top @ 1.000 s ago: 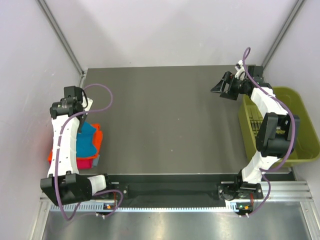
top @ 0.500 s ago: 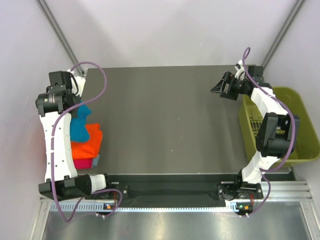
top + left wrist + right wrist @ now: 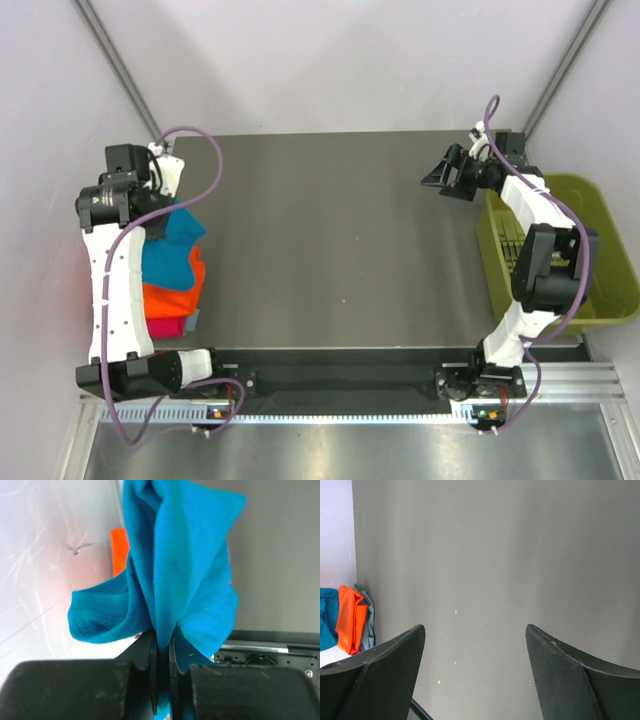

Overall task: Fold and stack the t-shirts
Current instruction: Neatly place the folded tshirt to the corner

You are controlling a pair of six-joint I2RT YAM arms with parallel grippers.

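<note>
While the left end effector [image 3: 162, 645] is clamping a bunched fold of the teal-blue t-shirt [image 3: 172, 245] between its closed jaws, the cloth is trailing down-frame over the orange t-shirt [image 3: 178, 290] and magenta-pink t-shirt [image 3: 165, 328] at the desk's [image 3: 330, 240] left edge. The right end effector [image 3: 474, 630] is gaping empty at upper right, well apart.

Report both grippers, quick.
Left gripper: shut on the teal shirt.
Right gripper: open, holding nothing.
</note>
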